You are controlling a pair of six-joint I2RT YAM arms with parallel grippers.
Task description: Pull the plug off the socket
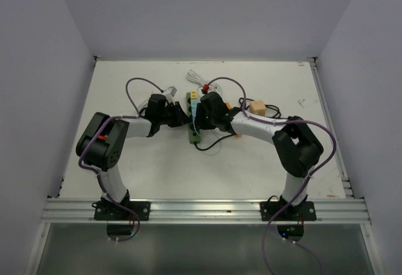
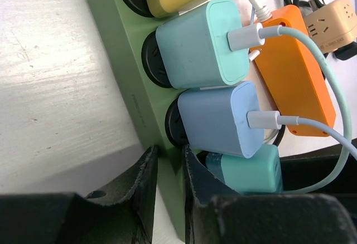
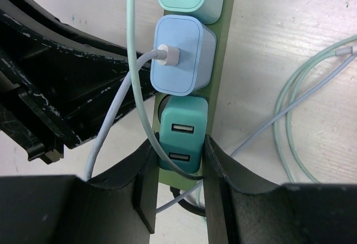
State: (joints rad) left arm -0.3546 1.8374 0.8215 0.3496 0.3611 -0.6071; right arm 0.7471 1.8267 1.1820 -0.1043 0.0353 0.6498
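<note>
Nothing is unplugged yet: all four chargers sit in the socket strip [image 3: 221, 43], which lies mid-table between the two arms, so the pull itself is left to do. The grasp looks set, though. The right gripper [image 3: 179, 144] straddles the teal plug [image 3: 183, 122] in the end socket, a finger against each side, apparently pinching it, with a pale cable running past. The blue plug [image 3: 181, 54] sits just beside it in the next socket. The left gripper [image 2: 170, 155] comes in from the other side, its fingers drawn close on the strip's edge – seemingly clamping it so the strip stays down
</note>
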